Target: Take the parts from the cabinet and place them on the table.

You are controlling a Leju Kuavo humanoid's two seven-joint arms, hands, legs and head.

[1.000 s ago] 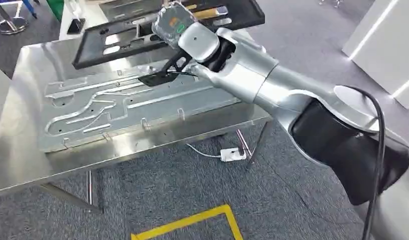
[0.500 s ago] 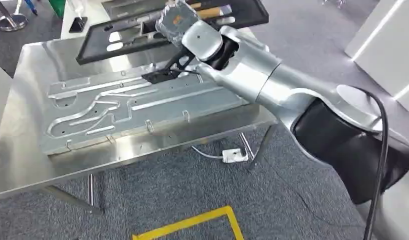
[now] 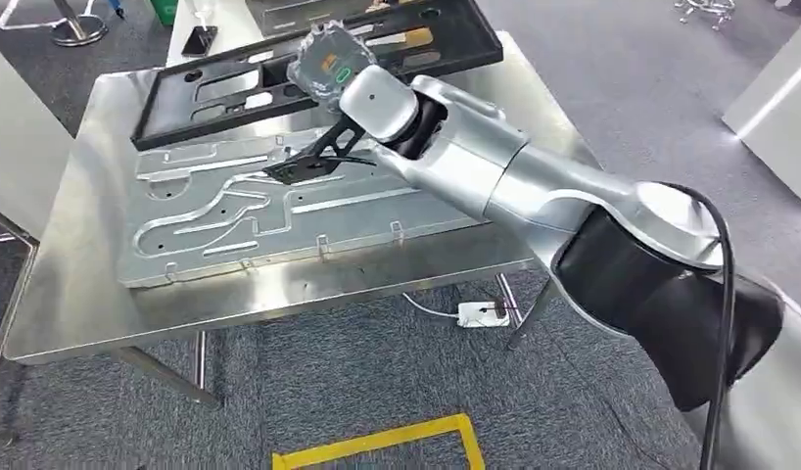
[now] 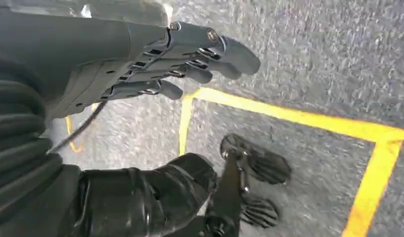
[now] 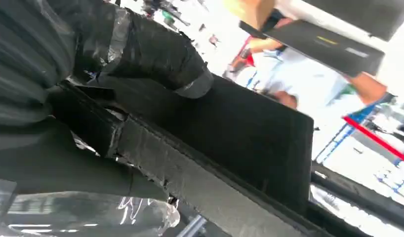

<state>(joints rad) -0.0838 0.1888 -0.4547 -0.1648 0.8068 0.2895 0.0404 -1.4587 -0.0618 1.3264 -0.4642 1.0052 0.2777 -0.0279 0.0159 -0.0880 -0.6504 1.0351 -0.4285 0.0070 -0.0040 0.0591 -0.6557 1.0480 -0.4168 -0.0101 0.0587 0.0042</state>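
Observation:
A long black frame part (image 3: 230, 93) with cut-outs is held tilted over the far side of the steel table (image 3: 73, 294). My right arm reaches across the table to it. In the right wrist view my right hand (image 5: 96, 94) grips the flat black part (image 5: 229, 133), thumb on top and fingers beneath. In the head view the wrist and its plastic-wrapped camera (image 3: 323, 61) hide that hand. My left hand (image 4: 185, 59) hangs over the floor, fingers straight and holding nothing.
A large silver pressed-metal panel (image 3: 230, 211) covers the middle of the table, in front of the black frame. Under the table lies a white power strip (image 3: 480, 313) with a cable. Yellow floor tape (image 3: 377, 443) marks the carpet. A pale wall (image 3: 15, 127) stands at left.
The whole picture has shifted, so the camera has moved; the table now sits further right in the view. My right hand keeps its hold on the black frame.

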